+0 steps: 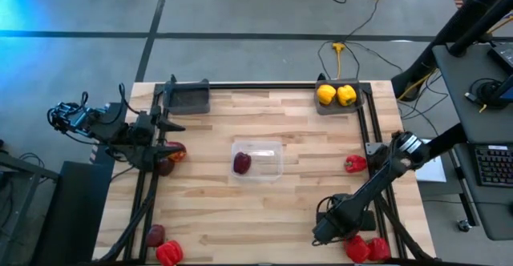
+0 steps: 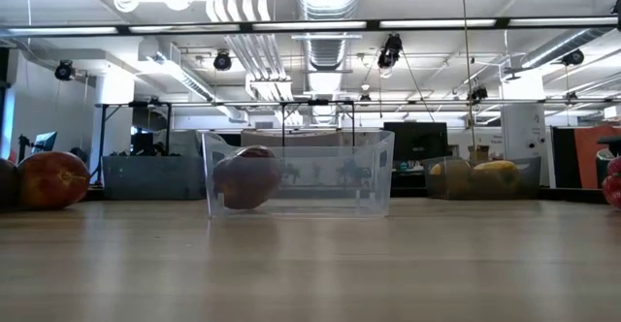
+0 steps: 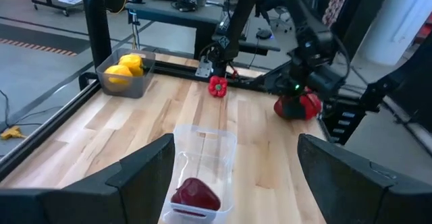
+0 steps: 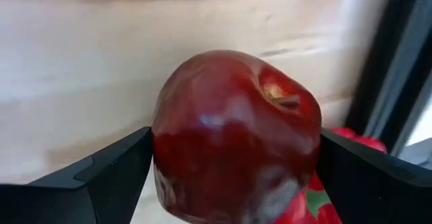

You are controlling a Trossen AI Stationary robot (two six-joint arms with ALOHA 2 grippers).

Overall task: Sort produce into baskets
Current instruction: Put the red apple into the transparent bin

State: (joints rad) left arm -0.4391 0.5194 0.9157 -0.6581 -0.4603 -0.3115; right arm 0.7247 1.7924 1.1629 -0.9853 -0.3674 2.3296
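At the high view's lower right, the right gripper [image 4: 233, 177] has its jaws spread wide around a dark red round apple [image 4: 236, 133]. At centre left, the left gripper [image 3: 233, 177] hangs with jaws half open and empty over the wooden surface [image 1: 304, 138].

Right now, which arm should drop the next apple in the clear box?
Probably the right arm: its jaws already flank a dark red apple. The left gripper is empty, facing the clear box.

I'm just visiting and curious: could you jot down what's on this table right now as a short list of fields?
clear container: mid-table, one dark red apple inside
right grey tray: two yellow peppers
left grey tray: nothing seen inside
right gripper: fingers either side of an apple, near corner by red peppers
left gripper: open, at left edge near an apple
loose red pepper: right side
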